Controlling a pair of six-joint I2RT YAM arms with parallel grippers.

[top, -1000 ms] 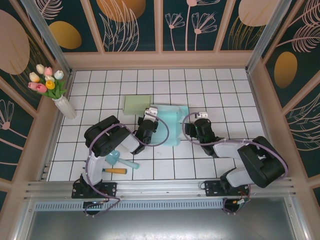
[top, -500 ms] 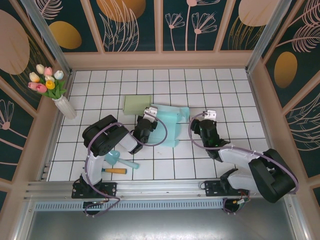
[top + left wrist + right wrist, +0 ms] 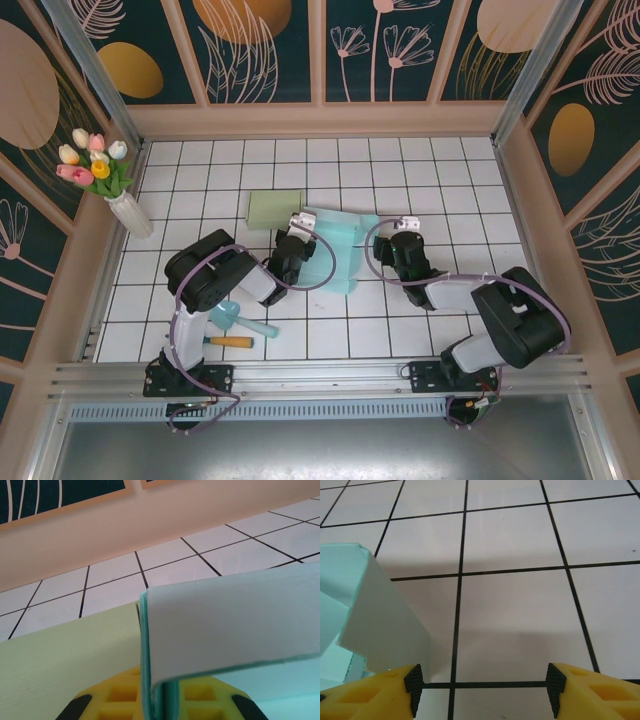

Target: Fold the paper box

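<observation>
- Midway across the surface (image 3: 450, 180), the paper box (image 3: 345, 250) lies half-formed, one flap (image 3: 385, 620) raised.
- Left end effector (image 3: 157, 705) pinches its folded edge, likely anchoring it.
- Right end effector (image 3: 482, 685), fingers apart, hovers just beside the flap, probably ready to push.

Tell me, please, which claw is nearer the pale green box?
Left. The left claw, shut on the teal paper box, sits beside the pale green box; the right claw sits open beyond the teal one.
</observation>
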